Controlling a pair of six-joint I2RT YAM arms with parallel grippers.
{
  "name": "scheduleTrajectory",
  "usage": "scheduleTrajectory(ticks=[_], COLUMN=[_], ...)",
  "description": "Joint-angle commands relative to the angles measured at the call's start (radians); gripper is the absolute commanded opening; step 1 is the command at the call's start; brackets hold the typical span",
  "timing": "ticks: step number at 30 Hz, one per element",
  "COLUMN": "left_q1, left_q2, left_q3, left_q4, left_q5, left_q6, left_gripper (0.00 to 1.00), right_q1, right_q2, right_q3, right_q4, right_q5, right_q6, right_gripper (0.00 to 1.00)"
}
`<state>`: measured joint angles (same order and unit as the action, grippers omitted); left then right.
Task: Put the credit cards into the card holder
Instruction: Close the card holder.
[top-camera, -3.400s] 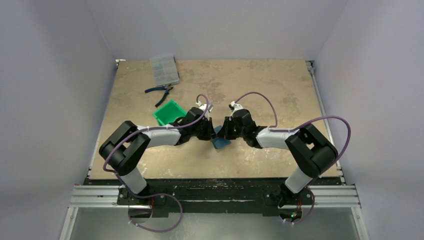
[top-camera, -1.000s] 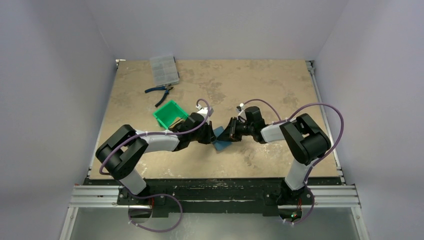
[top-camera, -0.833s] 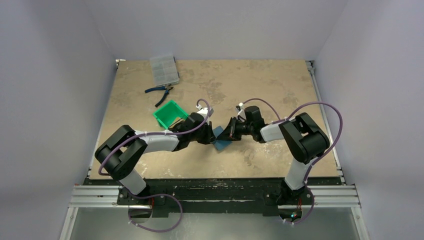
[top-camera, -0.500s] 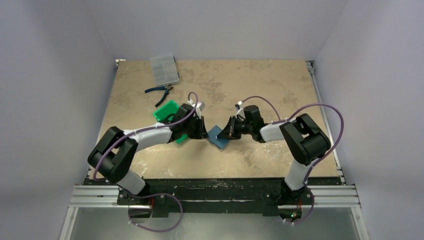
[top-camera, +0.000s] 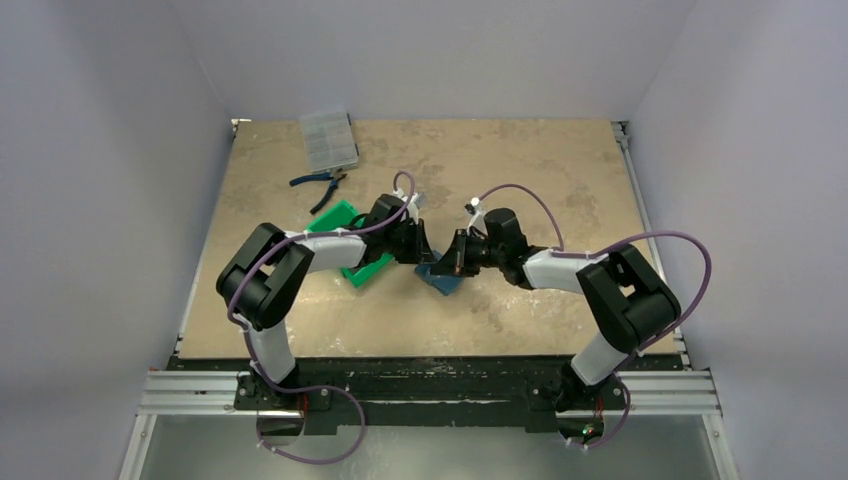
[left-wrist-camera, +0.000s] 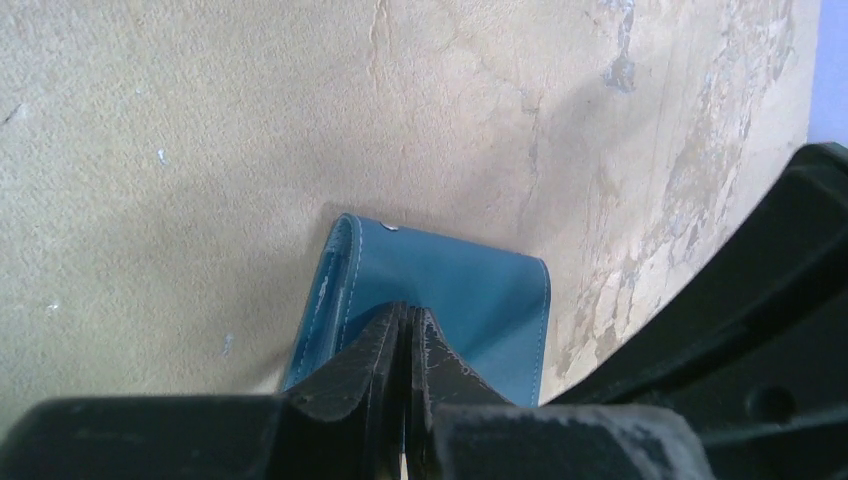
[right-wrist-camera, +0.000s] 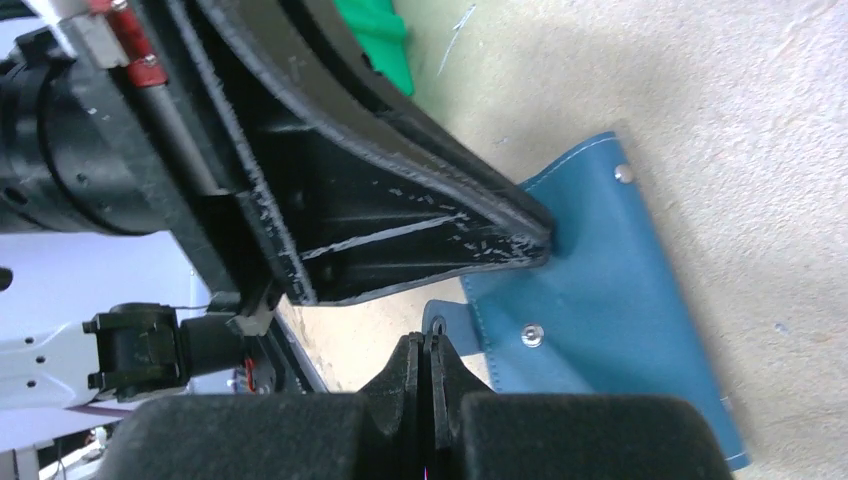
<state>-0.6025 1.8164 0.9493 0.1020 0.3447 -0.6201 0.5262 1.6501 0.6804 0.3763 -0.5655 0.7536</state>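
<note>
The teal card holder (top-camera: 441, 281) lies folded on the table between both arms. In the left wrist view my left gripper (left-wrist-camera: 408, 312) is shut, its tips pressed against the card holder's (left-wrist-camera: 455, 290) top face. The right wrist view shows those same left fingertips (right-wrist-camera: 540, 235) touching the card holder (right-wrist-camera: 620, 300) near its edge. My right gripper (right-wrist-camera: 425, 342) is shut with its tips on the small clasp tab (right-wrist-camera: 437, 318) that sticks out from the holder's side. From above, the left gripper (top-camera: 419, 250) and right gripper (top-camera: 453, 265) nearly meet. The credit cards are out of view.
A green plastic tray (top-camera: 366, 268) sits under and beside the left arm's forearm, skewed; its corner (right-wrist-camera: 385, 40) shows in the right wrist view. Far back left are a clear compartment box (top-camera: 328, 138) and blue-handled pliers (top-camera: 320, 183).
The left gripper drew back to the left, then returned onto the card holder. The green tray has stayed in place. The right gripper has shut at the clasp tab.
</note>
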Motion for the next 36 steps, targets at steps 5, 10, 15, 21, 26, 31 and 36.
scheduleTrajectory(ticks=[5, 10, 15, 21, 26, 31, 36], left_q1=[-0.008, -0.008, -0.008, -0.008, -0.008, -0.007, -0.008], left_q2=[0.029, 0.012, 0.006, 0.002, 0.002, 0.001, -0.002], left_q3=[-0.031, -0.029, -0.030, -0.034, -0.032, -0.033, -0.036], left_q4=[-0.018, -0.050, -0.059, -0.061, -0.061, -0.062, -0.061], left_q5=[-0.056, -0.082, -0.081, -0.084, -0.082, -0.082, -0.080], left_q6=[0.025, 0.047, 0.056, 0.059, 0.060, 0.062, 0.062], left_gripper=[0.00, 0.00, 0.00, 0.00, 0.00, 0.00, 0.00], right_q1=[0.011, 0.012, 0.011, 0.011, 0.012, 0.012, 0.013], right_q2=[-0.048, -0.041, -0.059, -0.066, -0.066, -0.056, -0.053], right_q3=[0.030, 0.027, 0.038, 0.045, 0.052, 0.056, 0.061], right_q4=[-0.106, -0.125, -0.145, -0.158, -0.157, -0.152, -0.165], right_q5=[0.100, 0.156, 0.211, 0.246, 0.262, 0.264, 0.292], right_q6=[-0.051, -0.062, -0.077, -0.086, -0.091, -0.099, -0.112], right_gripper=[0.00, 0.00, 0.00, 0.00, 0.00, 0.00, 0.00])
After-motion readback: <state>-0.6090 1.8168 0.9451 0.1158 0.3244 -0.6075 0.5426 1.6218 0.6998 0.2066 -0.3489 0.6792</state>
